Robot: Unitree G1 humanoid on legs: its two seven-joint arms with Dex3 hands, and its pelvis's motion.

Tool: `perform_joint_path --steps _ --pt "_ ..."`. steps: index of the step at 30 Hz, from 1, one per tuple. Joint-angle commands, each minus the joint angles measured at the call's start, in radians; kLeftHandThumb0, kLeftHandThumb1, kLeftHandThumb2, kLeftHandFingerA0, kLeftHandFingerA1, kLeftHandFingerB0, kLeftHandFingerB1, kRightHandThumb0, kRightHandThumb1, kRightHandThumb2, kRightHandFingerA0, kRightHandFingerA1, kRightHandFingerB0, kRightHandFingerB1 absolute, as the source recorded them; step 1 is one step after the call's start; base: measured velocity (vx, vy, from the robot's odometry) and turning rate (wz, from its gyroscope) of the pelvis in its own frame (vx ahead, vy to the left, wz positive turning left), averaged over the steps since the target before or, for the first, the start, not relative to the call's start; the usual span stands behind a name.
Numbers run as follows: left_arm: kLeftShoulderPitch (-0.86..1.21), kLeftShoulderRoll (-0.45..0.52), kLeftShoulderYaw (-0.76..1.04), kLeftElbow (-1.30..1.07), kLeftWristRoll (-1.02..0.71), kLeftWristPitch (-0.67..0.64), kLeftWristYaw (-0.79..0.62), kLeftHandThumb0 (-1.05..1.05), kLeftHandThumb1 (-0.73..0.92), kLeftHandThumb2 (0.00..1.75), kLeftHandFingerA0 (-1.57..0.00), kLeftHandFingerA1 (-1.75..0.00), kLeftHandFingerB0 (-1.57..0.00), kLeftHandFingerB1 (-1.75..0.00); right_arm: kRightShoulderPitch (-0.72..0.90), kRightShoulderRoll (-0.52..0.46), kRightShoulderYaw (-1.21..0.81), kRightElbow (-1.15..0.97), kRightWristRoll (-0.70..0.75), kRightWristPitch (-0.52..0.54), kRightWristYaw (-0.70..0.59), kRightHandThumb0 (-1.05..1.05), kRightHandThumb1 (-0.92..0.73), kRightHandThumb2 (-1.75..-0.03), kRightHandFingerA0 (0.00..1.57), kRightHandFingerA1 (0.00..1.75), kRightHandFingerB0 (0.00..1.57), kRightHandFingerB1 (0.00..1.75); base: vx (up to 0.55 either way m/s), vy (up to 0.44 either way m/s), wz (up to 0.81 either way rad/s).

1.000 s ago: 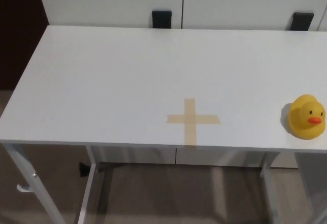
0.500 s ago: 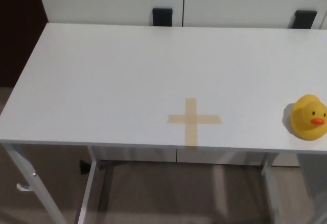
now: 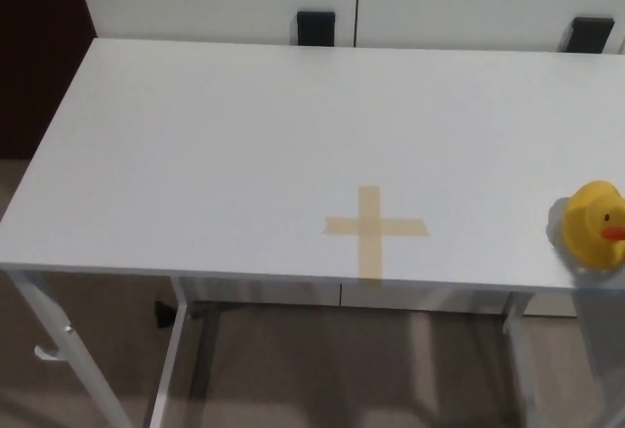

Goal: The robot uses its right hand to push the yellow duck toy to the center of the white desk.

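The yellow duck toy (image 3: 598, 224) sits at the white surface's (image 3: 215, 145) right edge, well right of the tape cross (image 3: 373, 229); neither hand shows, so their fingers can't be judged.

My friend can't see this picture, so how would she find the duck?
Look at the white desk and find the tan tape cross near its front edge. Go from the cross to the desk's right end, close to the front corner. The duck sits there, the only yellow thing, with an orange beak.
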Motion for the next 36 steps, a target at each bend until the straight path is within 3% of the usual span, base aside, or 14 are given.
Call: perform_joint_path --steps 1,2,3,9,11,26,35,36 --pt "0.004 0.005 0.001 -0.003 -0.002 -0.002 -0.01 -0.25 0.67 0.6 -0.66 -0.45 -0.75 -0.48 -0.009 0.043 0.055 0.029 -0.048 -0.036 0.002 -0.83 -0.92 -0.74 0.2 0.42 0.09 0.34 0.0 0.0 0.0" --pt "0.008 0.005 0.003 -0.006 -0.004 -0.003 -0.007 -0.21 0.67 0.6 -0.63 -0.44 -0.75 -0.48 -0.015 0.06 0.075 0.049 -0.056 -0.038 0.007 -0.37 -0.51 -1.12 0.01 0.49 0.0 0.5 0.0 0.0 0.0" --pt "0.008 0.005 0.002 -0.003 -0.002 -0.007 -0.005 -0.21 0.66 0.6 -0.61 -0.42 -0.77 -0.49 -0.021 0.073 0.087 0.061 -0.06 -0.035 0.005 -0.85 -0.91 -0.74 0.21 0.42 0.1 0.32 0.0 0.0 0.0" --pt "0.004 0.006 -0.001 0.007 0.002 -0.01 -0.006 -0.21 0.68 0.6 -0.65 -0.43 -0.75 -0.47 -0.025 0.094 0.101 0.083 -0.068 -0.026 -0.014 -0.85 -0.92 -0.75 0.22 0.43 0.1 0.32 0.0 0.0 0.0" --pt "0.016 0.009 -0.004 -0.007 0.003 -0.018 -0.006 -0.22 0.68 0.61 -0.69 -0.5 -0.75 -0.48 -0.051 0.12 0.097 0.145 -0.056 -0.003 -0.02 -0.84 -0.92 -0.75 0.23 0.42 0.09 0.3 0.0 0.0 0.0" --pt "0.019 -0.003 -0.026 -0.005 0.015 -0.034 0.001 -0.22 0.65 0.6 -0.68 -0.45 -0.77 -0.48 -0.089 0.219 0.064 0.251 -0.031 0.027 -0.021 -0.83 -0.92 -0.76 0.26 0.42 0.14 0.33 0.0 0.0 0.0" --pt "0.017 -0.016 -0.016 0.004 0.002 -0.023 -0.004 -0.24 0.64 0.59 -0.68 -0.44 -0.8 -0.49 -0.118 0.228 0.096 0.267 -0.076 0.022 -0.042 -0.87 -0.92 -0.77 0.3 0.44 0.18 0.35 0.0 0.0 0.0" --pt "0.018 -0.018 -0.017 0.006 0.003 -0.025 -0.005 -0.22 0.65 0.6 -0.71 -0.47 -0.79 -0.5 -0.122 0.227 0.104 0.265 -0.085 0.023 -0.044 -0.89 -0.83 -0.85 0.33 0.48 0.21 0.39 0.0 0.0 0.0"
